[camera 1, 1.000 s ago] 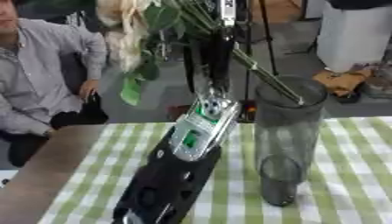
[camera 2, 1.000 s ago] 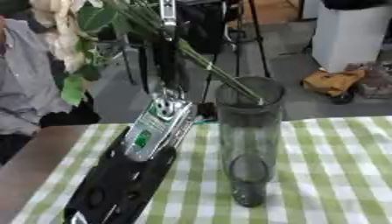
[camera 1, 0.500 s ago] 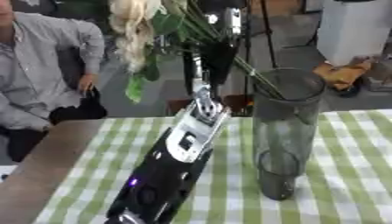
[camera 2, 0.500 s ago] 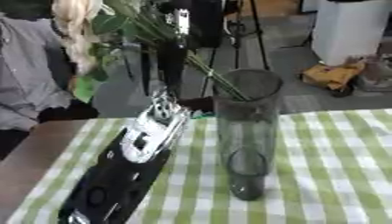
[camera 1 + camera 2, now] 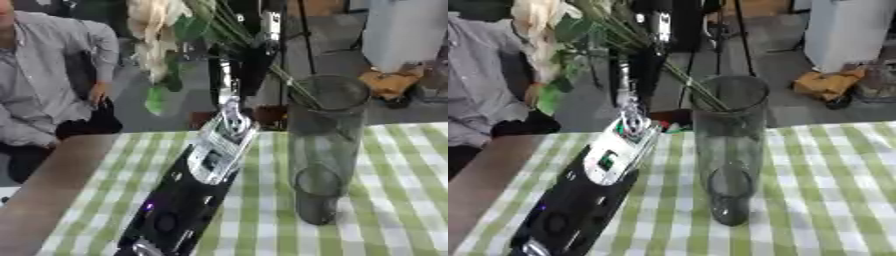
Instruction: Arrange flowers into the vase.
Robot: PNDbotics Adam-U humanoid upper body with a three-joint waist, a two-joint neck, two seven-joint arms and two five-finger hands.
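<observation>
A tall grey glass vase (image 5: 324, 150) stands upright on the green-and-white checked tablecloth (image 5: 402, 190). My left arm rises from the lower left. Its black left hand (image 5: 252, 55) is lifted above and to the left of the vase, shut on a bunch of flowers. The cream blossoms (image 5: 153, 30) and green leaves hang to the upper left. The thin green stems (image 5: 293, 82) slant down to the right, and their ends dip into the vase mouth. The grip itself is dark and partly hidden by leaves. My right hand is in no view.
A bare brown strip of table (image 5: 44, 200) runs along the left of the cloth. A seated person (image 5: 52, 75) is beyond the table's far left. On the floor behind the table are a yellow object (image 5: 389, 82) and a white cabinet (image 5: 402, 30).
My left wrist has shifted slightly to the left. The stem ends stay at the vase mouth and the vase has not moved.
</observation>
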